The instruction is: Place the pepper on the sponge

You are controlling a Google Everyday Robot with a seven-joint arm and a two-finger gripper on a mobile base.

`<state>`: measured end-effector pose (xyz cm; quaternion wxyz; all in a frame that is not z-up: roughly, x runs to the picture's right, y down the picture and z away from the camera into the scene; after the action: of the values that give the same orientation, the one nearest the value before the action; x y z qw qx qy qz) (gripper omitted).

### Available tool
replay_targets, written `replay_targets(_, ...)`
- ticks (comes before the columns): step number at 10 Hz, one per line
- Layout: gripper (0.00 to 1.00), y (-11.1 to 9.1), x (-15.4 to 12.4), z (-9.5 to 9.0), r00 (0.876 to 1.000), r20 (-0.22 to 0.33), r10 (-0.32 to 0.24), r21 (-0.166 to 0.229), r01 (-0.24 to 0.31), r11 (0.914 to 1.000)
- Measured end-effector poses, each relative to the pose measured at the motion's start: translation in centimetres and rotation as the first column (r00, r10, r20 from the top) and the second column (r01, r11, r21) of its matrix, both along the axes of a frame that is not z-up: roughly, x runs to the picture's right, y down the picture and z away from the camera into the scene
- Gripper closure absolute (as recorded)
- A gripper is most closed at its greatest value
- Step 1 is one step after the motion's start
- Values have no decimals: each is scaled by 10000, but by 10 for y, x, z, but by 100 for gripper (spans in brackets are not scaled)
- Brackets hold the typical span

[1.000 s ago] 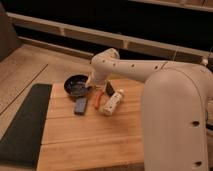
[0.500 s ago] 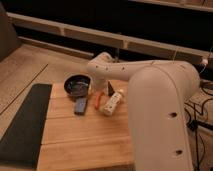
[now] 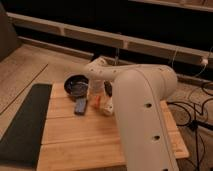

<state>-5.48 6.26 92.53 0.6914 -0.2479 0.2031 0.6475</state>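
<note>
The small orange-red pepper (image 3: 96,102) lies on the wooden table (image 3: 100,137), between the sponge and a white bottle. The sponge (image 3: 80,106), a flat dark blue-grey pad, sits just left of the pepper. My gripper (image 3: 95,93) hangs at the end of the white arm, directly over the pepper and just right of the black pan. The arm hides the pepper's upper end.
A round black pan (image 3: 76,84) stands at the table's back left. The white bottle (image 3: 106,105) lies right of the pepper, partly under the arm. A large dark mat (image 3: 22,125) lies along the table's left side. My white arm (image 3: 142,115) covers part of the table's right half.
The arm's bulk has swung leftward and now covers less of the table's right side. The gripper stays over the pepper; pepper, sponge and bottle have not moved.
</note>
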Motion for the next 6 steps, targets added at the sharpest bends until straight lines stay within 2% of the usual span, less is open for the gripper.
replay_targets(1, 35, 7, 3, 8, 9999, -87, 56, -297, -59, 9995)
replay_targets(4, 37, 12, 11, 22, 9993, -349, 153, -690, -177, 9975)
replay_targets(5, 43, 11, 12, 25, 9992, -362, 174, -701, -199, 9973)
replay_targets(6, 55, 10, 12, 27, 9992, -359, 197, -699, -222, 9973)
